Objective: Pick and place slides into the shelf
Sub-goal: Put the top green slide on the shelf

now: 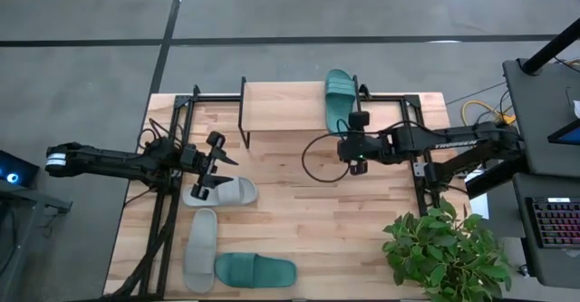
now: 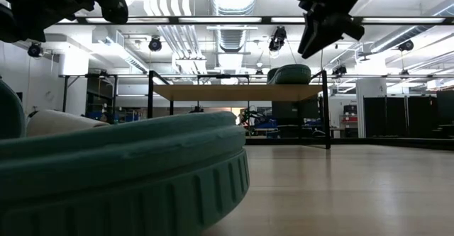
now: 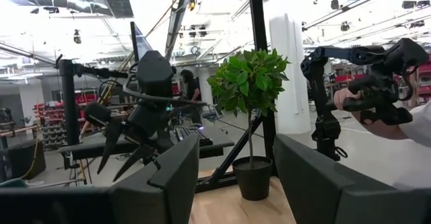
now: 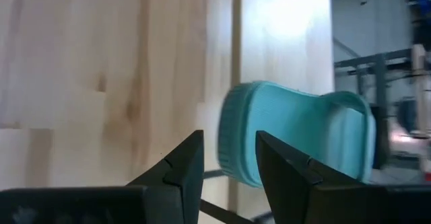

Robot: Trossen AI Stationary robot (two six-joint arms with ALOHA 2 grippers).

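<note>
One teal slide atop the shelf; three more on the table. Right hand just beside it, narrowly parted, empty. Left hand above a grey slide, parted, empty.

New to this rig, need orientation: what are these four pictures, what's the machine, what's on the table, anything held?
Two dark robot arms work at a wooden table. One picture looks straight down, one looks level across the tabletop, and two come from cameras on the wrists.

The shelf holds one teal slide. On the table lie two grey slides and another teal slide, beside a potted plant.

The left gripper hovers over a grey slide. The right gripper is near the shelved teal slide. Both have fingers apart, holding nothing.
</note>
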